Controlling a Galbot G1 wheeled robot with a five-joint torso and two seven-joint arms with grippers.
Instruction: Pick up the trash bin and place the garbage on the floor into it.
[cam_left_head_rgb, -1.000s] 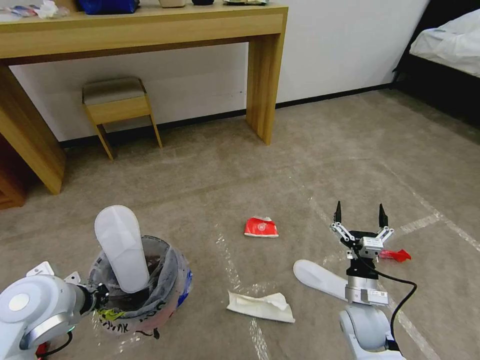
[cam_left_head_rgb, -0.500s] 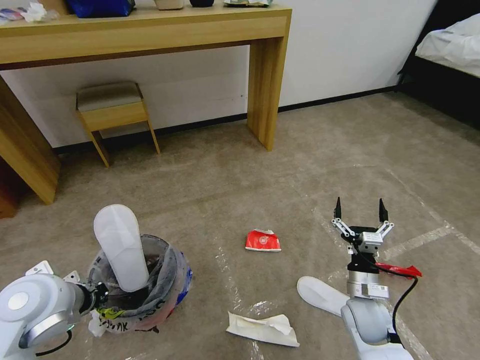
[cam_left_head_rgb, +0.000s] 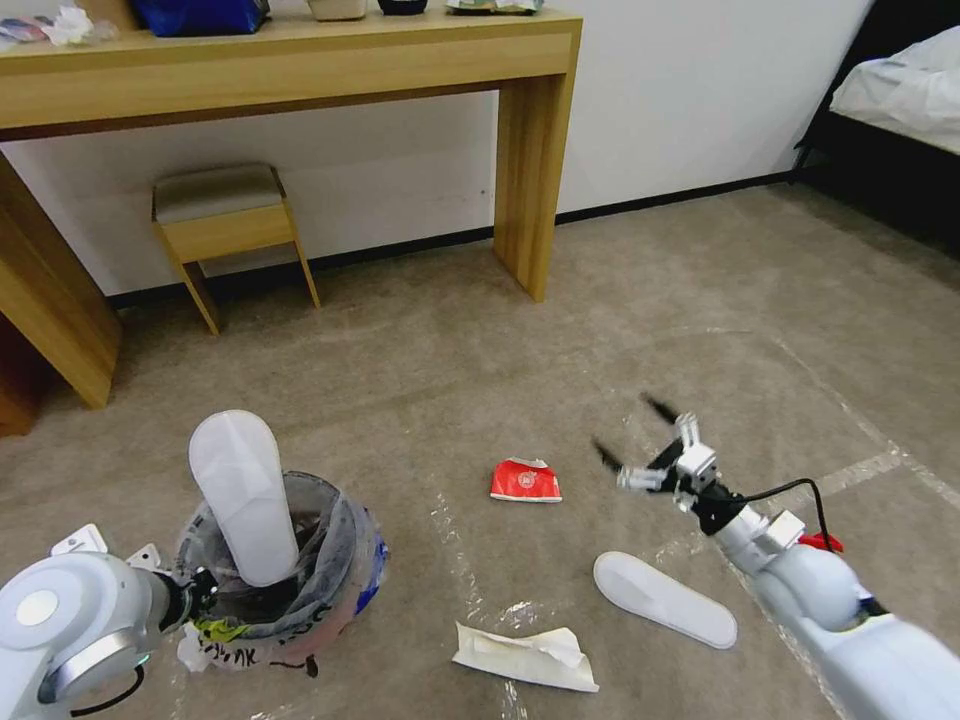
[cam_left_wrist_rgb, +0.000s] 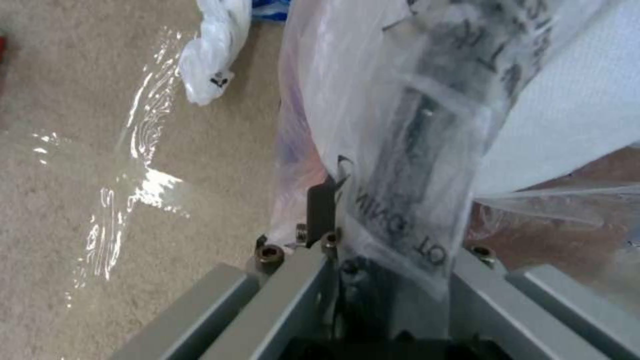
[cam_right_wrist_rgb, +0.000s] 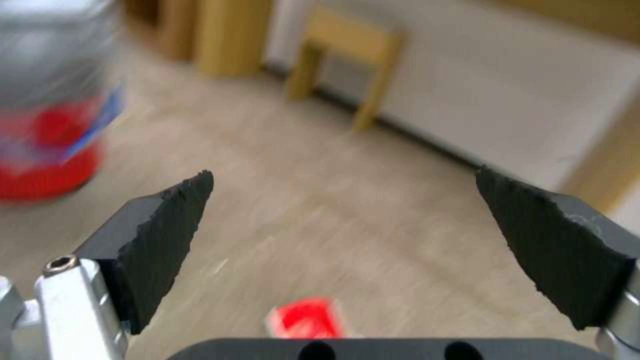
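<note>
Head view: the trash bin (cam_left_head_rgb: 285, 575) is held up off the floor (cam_left_head_rgb: 430, 380), a white slipper sole (cam_left_head_rgb: 243, 505) poking out, the left gripper (cam_left_head_rgb: 195, 590) at its rim. The right gripper (cam_left_head_rgb: 640, 445) hangs spread wide near the squashed red carton (cam_left_head_rgb: 526, 481); half a second ago it pointed straight ahead, now it has swung left. Coming in fast, it may knock the carton away.

Left wrist view: the left claw is clenched on the bin's bagged rim; thin plastic could slip.

Right wrist view: the fingers (cam_right_wrist_rgb: 167, 235) are apart, with the carton between and beyond them.
</note>
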